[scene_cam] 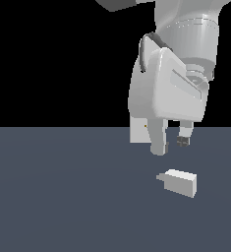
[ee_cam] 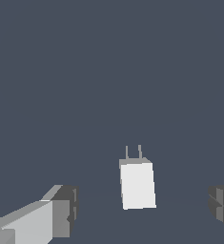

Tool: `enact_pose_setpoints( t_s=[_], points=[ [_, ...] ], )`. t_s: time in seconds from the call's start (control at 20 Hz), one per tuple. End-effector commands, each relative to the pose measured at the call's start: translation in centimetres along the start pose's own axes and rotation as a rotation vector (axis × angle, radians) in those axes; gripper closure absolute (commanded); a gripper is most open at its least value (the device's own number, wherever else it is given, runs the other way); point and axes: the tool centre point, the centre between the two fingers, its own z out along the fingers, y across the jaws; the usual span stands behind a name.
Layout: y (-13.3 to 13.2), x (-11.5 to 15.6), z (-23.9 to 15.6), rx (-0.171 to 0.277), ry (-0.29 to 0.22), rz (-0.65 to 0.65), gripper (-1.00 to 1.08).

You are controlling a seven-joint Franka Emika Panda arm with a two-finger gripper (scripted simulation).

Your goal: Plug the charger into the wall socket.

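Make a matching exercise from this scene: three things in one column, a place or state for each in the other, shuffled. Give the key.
Things:
1. charger
2. socket
3. gripper

Places or states:
A. upright at the far edge of the floor, mostly hidden behind the arm
B. open, hanging above the floor with nothing between its fingers
C. lying flat on the floor, stub pointing to the exterior view's left

Pairs: 1-C, 2-A, 3-B. The wrist view shows the charger lying between the spread fingers, untouched.
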Motion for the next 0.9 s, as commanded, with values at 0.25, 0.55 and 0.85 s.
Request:
enact_pose_setpoints(
  t_s=[0.25,0.55,0.85],
  points=[
    [0.4,-0.9,0.7,0.006,0.005,-0.052,-0.92],
    [0.4,-1.0,0.8,0.007,0.005,-0.056,-0.92],
    [0.4,-1.1,2.2,0.007,0.005,-0.057,-0.92]
  ],
)
